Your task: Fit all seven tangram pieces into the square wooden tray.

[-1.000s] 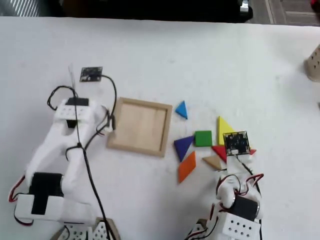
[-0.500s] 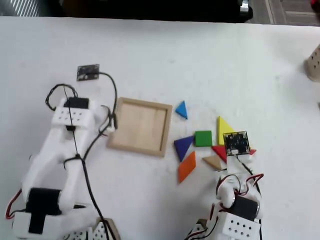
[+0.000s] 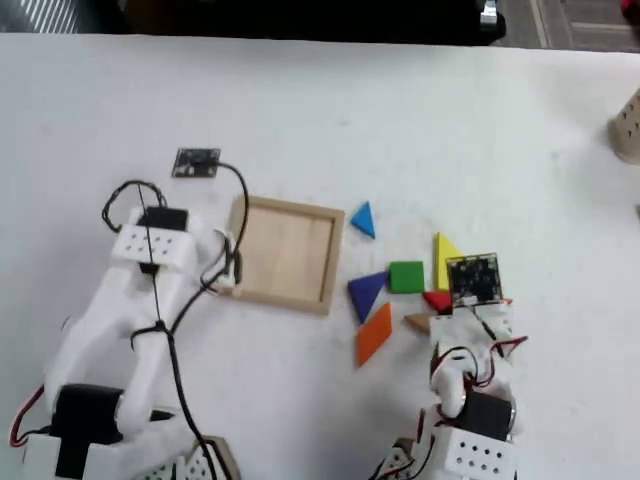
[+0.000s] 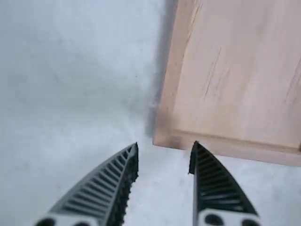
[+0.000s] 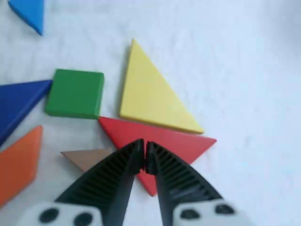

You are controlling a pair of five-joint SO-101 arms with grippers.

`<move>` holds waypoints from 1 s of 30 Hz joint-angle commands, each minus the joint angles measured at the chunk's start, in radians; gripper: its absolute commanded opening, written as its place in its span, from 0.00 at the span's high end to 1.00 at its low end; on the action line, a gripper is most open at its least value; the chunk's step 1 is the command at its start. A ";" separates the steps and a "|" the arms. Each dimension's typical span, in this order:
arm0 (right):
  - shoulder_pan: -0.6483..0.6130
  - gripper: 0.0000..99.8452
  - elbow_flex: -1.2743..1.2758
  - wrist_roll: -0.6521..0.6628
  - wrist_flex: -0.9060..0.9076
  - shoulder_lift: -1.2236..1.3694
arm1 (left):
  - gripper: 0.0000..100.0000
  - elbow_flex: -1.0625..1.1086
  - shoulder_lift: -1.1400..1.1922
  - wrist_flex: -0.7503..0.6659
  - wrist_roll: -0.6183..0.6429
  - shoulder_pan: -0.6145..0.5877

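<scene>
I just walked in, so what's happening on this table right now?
Two robot arms are working a tangram. The wooden tray is empty; all seven coloured pieces lie on the table beside it. The left end effector sits open at the tray's corner. The right end effector is shut, tips over the red triangle.

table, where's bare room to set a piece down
Bare table beyond the tray and the light blue triangle; also the tray's own floor. Crowded around the green square, yellow triangle and red triangle, under the right gripper.
</scene>
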 commanded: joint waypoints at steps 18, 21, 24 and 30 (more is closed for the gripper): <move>-0.481 0.90 -0.339 -0.031 0.013 0.392 | 0.81 0.382 -0.404 -0.404 -0.009 0.013; -0.503 0.82 -0.451 -0.032 0.015 0.565 | 0.81 0.388 -0.410 -0.411 -0.009 0.013; -0.512 0.80 -0.537 -0.034 0.005 0.725 | 0.81 0.388 -0.406 -0.411 -0.009 0.013; -0.510 0.80 -0.566 -0.316 -0.128 0.997 | 0.81 0.387 -0.406 -0.413 -0.008 0.012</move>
